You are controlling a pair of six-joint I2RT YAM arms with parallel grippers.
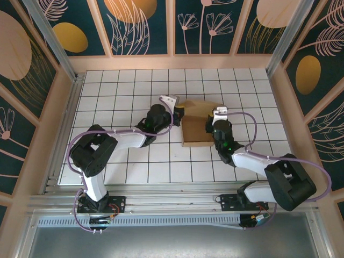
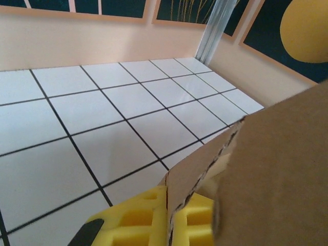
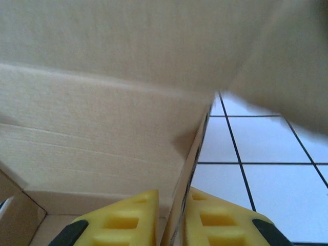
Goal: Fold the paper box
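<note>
The paper box (image 1: 196, 131) gripped from both sides
Its left flap is clamped in the left hand (image 2: 171, 218), its right wall in the right hand (image 3: 171, 220).

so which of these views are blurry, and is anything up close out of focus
Top external: sharp and evenly lit, the paper box clear. Left wrist: the tiled table crisp, the box's near cardboard at right out of focus. Right wrist: the flap at upper right a soft blur, the inner wall shaded, the table beyond bright.
</note>
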